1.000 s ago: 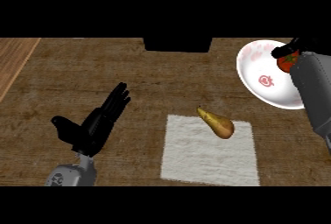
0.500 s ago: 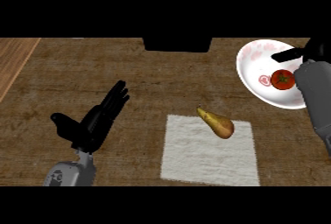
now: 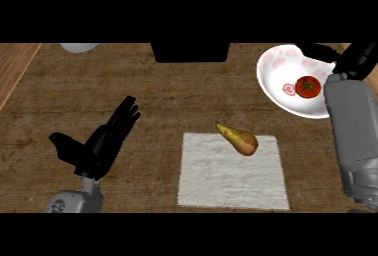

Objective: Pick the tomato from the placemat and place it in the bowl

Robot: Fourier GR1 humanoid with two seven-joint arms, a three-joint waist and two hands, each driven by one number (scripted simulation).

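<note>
- At two o'clock on the counter (image 3: 148, 80), a white bowl (image 3: 284, 67) with reddish markings is sitting tilted toward the view, its rim reaching the right forearm.
- Inside that bowl, toward its four o'clock side, the tomato (image 3: 307, 87) is lying with its green stalk end showing; nothing is gripping it.
- At the bowl's one o'clock, the right hand (image 3: 356, 59) is showing above the grey forearm, which is running down the view's right edge. One black digit is stretching out to nine o'clock over the bowl's upper rim, clear of the tomato. Whether the other fingers are curled or straight cannot be told.
- At six o'clock from centre, a pale placemat (image 3: 232, 175) is lying flat on the brown wooden counter, well apart from the bowl.
- At the placemat's twelve o'clock edge, a yellow-brown pear (image 3: 238, 139) is lying with its narrow end pointing to eleven o'clock and its broad end on the mat.
- At eight o'clock, the left hand (image 3: 100, 142) is resting released, fingers straight and pointing to one o'clock, thumb spread to ten o'clock, grasping nothing, well apart from placemat and pear.
- At eleven o'clock, a pale rounded object (image 3: 79, 47) is showing partly at the top edge.
- At twelve o'clock, a dark block (image 3: 190, 52) is sitting against the top edge.
</note>
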